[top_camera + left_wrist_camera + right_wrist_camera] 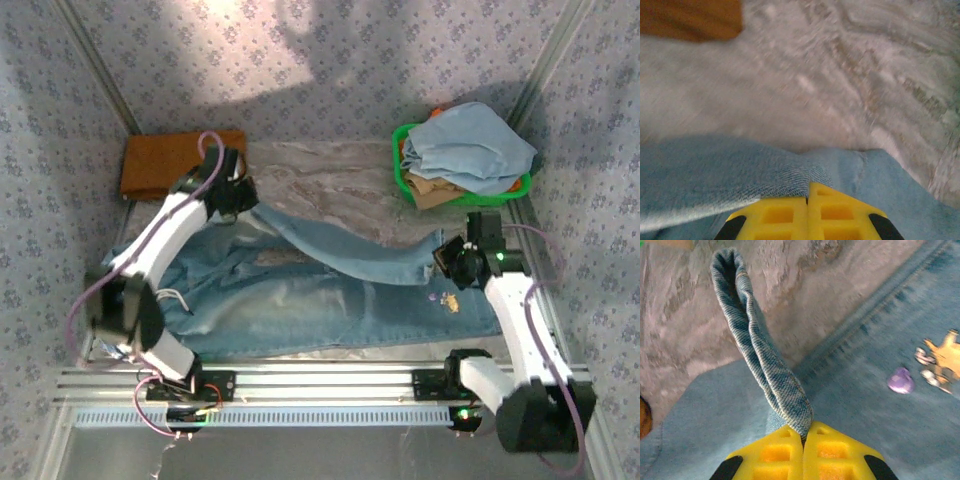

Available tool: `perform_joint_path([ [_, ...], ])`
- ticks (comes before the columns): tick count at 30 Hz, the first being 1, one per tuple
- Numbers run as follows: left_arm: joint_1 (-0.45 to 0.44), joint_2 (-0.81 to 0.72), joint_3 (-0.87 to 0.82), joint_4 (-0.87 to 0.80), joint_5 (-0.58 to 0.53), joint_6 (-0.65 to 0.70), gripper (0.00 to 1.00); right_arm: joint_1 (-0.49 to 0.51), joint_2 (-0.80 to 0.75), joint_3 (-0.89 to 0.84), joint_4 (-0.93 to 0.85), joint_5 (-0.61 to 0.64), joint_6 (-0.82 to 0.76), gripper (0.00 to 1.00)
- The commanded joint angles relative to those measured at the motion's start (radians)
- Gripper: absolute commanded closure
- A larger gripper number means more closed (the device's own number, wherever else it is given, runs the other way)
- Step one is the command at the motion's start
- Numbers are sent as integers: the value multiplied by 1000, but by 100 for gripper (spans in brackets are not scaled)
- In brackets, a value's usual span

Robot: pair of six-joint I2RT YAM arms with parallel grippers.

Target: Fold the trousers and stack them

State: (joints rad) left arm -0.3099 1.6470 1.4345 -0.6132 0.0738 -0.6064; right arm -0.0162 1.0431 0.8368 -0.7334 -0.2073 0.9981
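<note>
Two sets of jaws were clamped shut on one leg of the trousers (330, 300), which lay spread over the counter (330, 170) to the left of the green basket (403, 170) and nearer the arm bases than it. The right jaws, just on the near side of the basket, pinched the hem (755, 355), whose denim edge rose in a narrow loop from between them. The left jaws, well to the left of the basket, gripped a fold of the same leg, so the leg hung as a lifted band between the two. A purple patch (901, 380) sat on the flat denim beside the right jaws. A grey-blue garment (470, 145) was heaped in the basket, and an orange-brown folded garment (165, 165) lay far to the basket's left.
</note>
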Motion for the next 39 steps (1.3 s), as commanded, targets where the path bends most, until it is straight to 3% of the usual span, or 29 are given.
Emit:
perform_joint_path([
  [1, 29, 238, 192, 26, 143, 65, 100, -42, 164, 68, 201, -65, 200, 99],
  [3, 42, 386, 333, 5, 187, 66, 100, -54, 281, 147, 230, -80, 246, 83],
  [4, 53, 467, 416, -13, 213, 56, 100, -55, 340, 199, 230, -73, 267, 67],
  [6, 77, 592, 556, -26, 269, 15, 96, -58, 417, 269, 254, -50, 285, 64],
  [7, 86, 644, 616, -29, 293, -6, 88, -61, 454, 306, 254, -55, 293, 58],
  [9, 98, 723, 725, -74, 312, -25, 53, -61, 501, 390, 249, -92, 232, 51],
  [11, 103, 756, 786, -129, 345, -10, 42, -37, 525, 478, 151, -77, 99, 49],
  [13, 101, 720, 747, -137, 319, 4, 29, -3, 515, 508, 63, -20, -37, 48],
  [19, 88, 440, 362, -8, 225, 2, 19, 153, 472, 420, -76, 235, -412, 42],
  [24, 88, 209, 56, 87, 151, -47, 15, 330, 551, 371, -139, 391, -529, 38],
  [26, 85, 127, -65, 126, 145, -70, 15, 412, 571, 334, -139, 456, -553, 32],
  [31, 39, 36, -275, 176, 98, -87, 18, 494, 633, 304, -167, 601, -549, 29],
  [36, 15, 33, -406, 246, 80, -114, 28, 492, 703, 314, -174, 661, -574, 34],
  [39, -11, 38, -424, 238, 23, -94, 37, 480, 736, 338, -178, 696, -576, 52],
])
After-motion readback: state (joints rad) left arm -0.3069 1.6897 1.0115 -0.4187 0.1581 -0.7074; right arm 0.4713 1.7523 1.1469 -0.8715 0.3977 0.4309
